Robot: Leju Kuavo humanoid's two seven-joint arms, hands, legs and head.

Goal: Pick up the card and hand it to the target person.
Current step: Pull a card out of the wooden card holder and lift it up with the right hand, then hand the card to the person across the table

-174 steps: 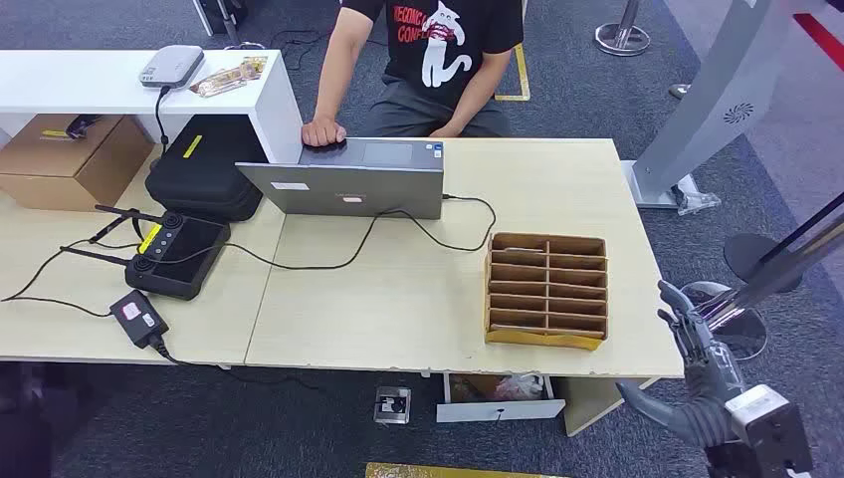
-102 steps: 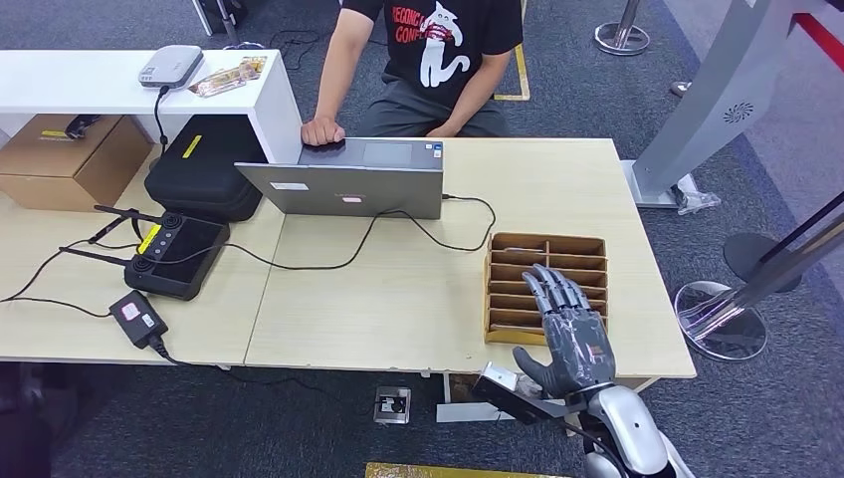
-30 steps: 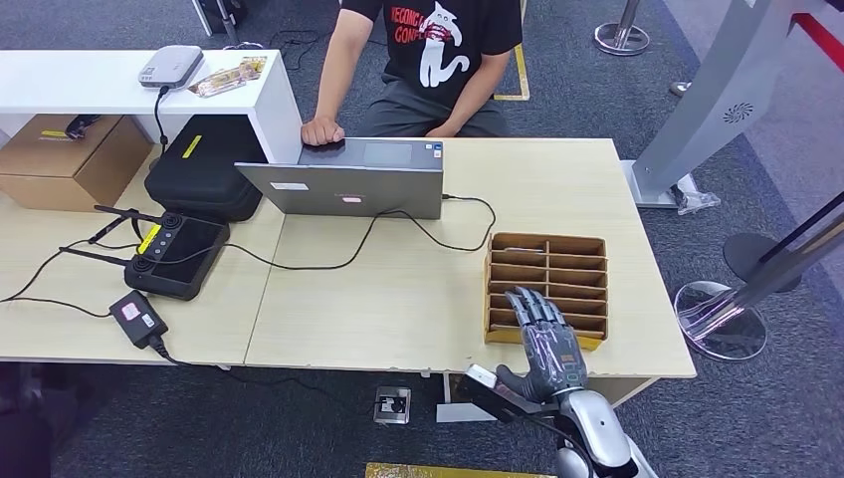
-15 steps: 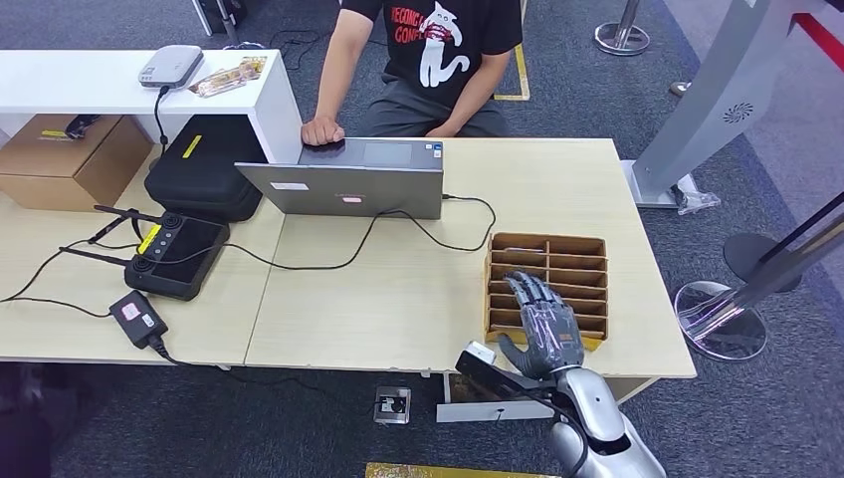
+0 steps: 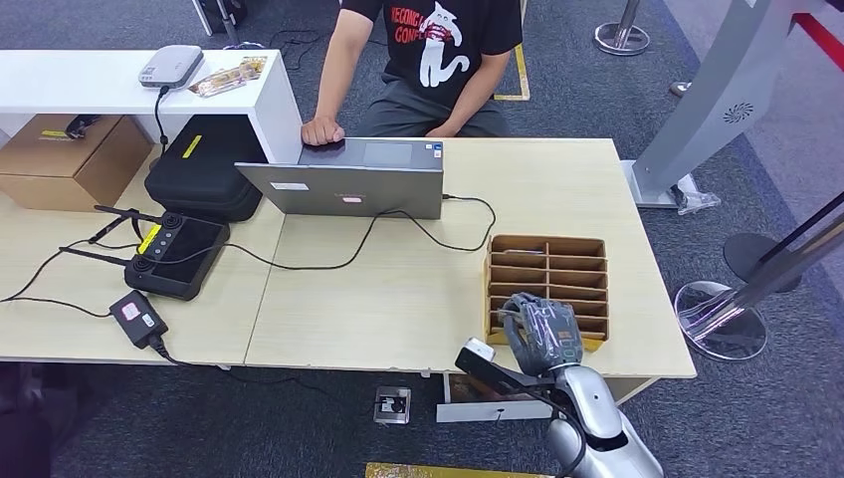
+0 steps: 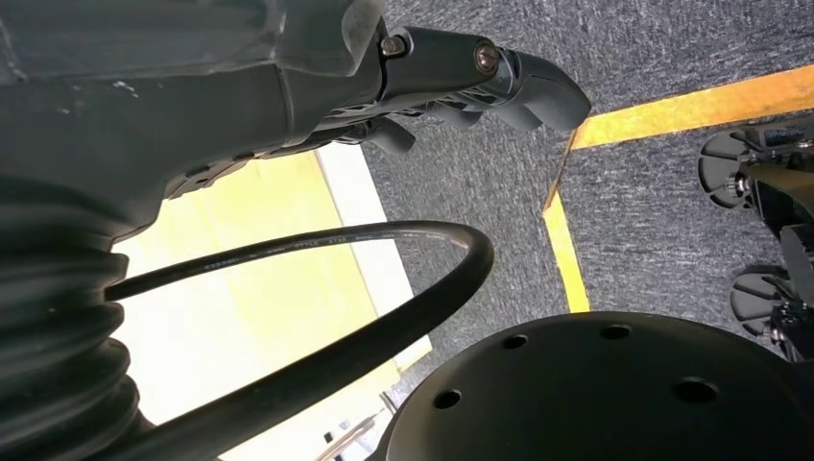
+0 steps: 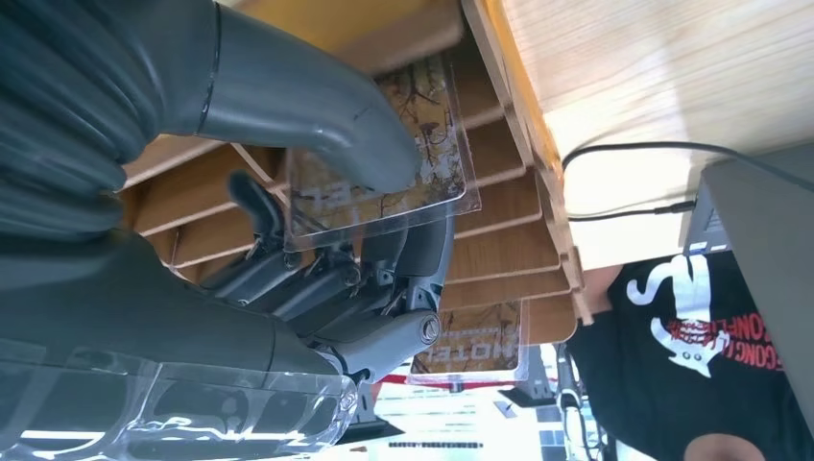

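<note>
A wooden slotted card rack [image 5: 547, 257] stands near the table's front right corner. My right hand [image 5: 539, 334] is curled over its nearest rows. In the right wrist view the thumb [image 7: 317, 115] presses on a card in a clear sleeve [image 7: 384, 182], with the darker fingers [image 7: 384, 288] under it, so the card is pinched at the rack [image 7: 509, 240]. Another card [image 7: 470, 346] sits in a farther slot. The person in a black T-shirt [image 5: 428, 60] sits across the table, one hand on the laptop. My left hand [image 6: 461, 82] hangs over the floor, holding nothing.
A grey laptop [image 5: 343, 184] with a black cable [image 5: 418, 229] lies between the rack and the person. A black controller [image 5: 174, 254], a black case [image 5: 204, 169] and a cardboard box [image 5: 70, 159] are on the left. A round stand base [image 5: 719, 319] is beside the table's right edge.
My right hand came in from the lower right and stretched flat over the rack. Its fingers have now curled down onto the nearest rows and closed on a card.
</note>
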